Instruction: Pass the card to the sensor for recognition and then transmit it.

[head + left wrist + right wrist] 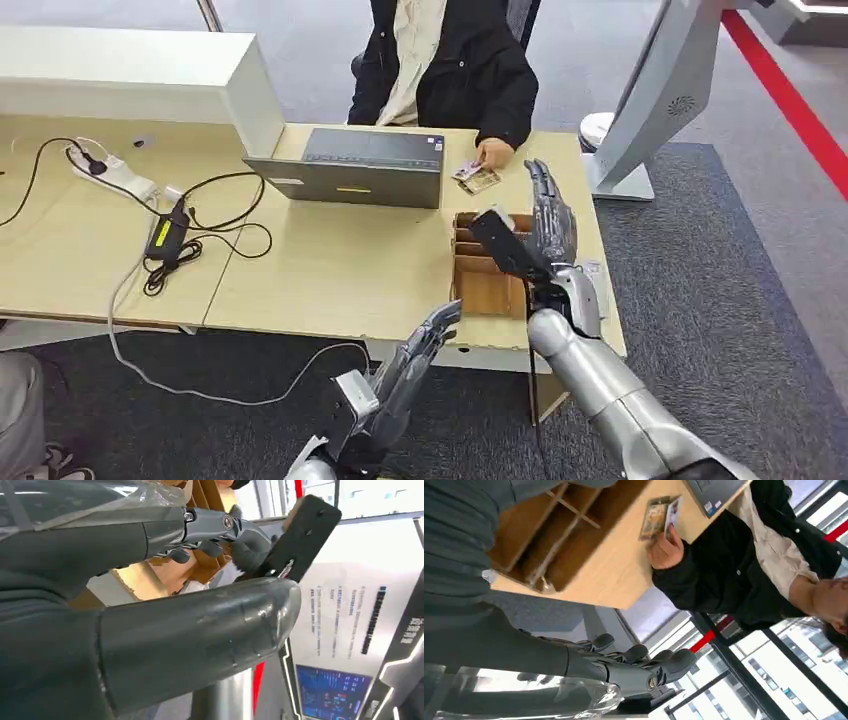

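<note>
Two cards (477, 177) lie on the wooden table next to the laptop, with a person's hand (492, 152) resting on them; in the right wrist view the same cards (659, 514) sit under that person's fingers (666, 550). My right hand (552, 215) is raised over the table's right end, fingers straight and apart, holding nothing, a short way from the cards. My left hand (425, 345) reaches up at the table's front edge, fingers extended and empty. A white kiosk (655, 95) with a sloped screen stands to the right of the table.
A cardboard divider box (487, 280) sits on the table under my right hand. A grey laptop (355, 165) is at the centre, a power strip and cables (160, 215) to the left. A person in a black jacket (450, 60) sits behind the table.
</note>
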`<state>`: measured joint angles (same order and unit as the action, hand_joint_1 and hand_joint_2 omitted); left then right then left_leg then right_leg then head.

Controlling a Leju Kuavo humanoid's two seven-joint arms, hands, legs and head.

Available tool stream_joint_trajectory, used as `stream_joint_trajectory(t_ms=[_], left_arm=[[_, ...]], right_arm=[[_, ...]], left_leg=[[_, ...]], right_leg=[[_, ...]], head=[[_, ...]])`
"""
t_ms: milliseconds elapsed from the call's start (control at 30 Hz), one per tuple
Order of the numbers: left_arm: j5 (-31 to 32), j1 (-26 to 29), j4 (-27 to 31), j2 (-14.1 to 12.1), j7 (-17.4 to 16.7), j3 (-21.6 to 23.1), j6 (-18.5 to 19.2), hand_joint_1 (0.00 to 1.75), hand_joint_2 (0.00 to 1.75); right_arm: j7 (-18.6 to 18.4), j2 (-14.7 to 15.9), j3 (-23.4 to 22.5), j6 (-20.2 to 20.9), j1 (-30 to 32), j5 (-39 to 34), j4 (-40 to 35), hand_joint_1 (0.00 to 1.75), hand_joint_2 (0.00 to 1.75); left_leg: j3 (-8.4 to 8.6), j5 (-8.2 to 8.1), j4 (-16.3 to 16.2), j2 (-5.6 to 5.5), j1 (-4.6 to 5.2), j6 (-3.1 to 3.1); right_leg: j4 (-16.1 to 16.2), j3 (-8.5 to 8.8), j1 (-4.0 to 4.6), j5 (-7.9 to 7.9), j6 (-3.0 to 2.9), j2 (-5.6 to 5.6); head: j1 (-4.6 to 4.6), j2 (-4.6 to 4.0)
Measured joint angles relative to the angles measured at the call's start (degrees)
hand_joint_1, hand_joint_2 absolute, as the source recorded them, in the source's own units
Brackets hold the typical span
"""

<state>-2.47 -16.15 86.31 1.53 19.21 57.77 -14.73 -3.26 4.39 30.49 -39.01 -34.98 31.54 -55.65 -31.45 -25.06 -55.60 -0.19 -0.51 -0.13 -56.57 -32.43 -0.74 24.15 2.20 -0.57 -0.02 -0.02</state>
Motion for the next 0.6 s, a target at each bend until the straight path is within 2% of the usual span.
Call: stream_joint_trajectory(t_ms=[267,600], left_arm=[[0.0,0.39,1.25,-0.57,-0.61,-0.02,0.94,0.0,0.0],[-0.13,0.66,2.71,-1.27,-1.22,0.04,1.75,0.0,0.0]], right_arm=[[-5.68,1.75,-0.66,-0.09,6.34,11.48,-5.79,0.0,1.75],[-8.61,3.21,-1.71,-0.59,7.21,19.69,-5.9,0.0,1.75]], left_leg=[[-0.01,0.0,0.0,0.01,0.0,0.0],[-0.02,0.01,0.0,0.02,0.0,0.0]], right_leg=[[0.0,0.01,0.0,-0.01,0.0,0.0],[0.0,0.01,0.0,-0.01,-0.01,0.01]], head=[[0.02,0.0],[0.02,0.0]])
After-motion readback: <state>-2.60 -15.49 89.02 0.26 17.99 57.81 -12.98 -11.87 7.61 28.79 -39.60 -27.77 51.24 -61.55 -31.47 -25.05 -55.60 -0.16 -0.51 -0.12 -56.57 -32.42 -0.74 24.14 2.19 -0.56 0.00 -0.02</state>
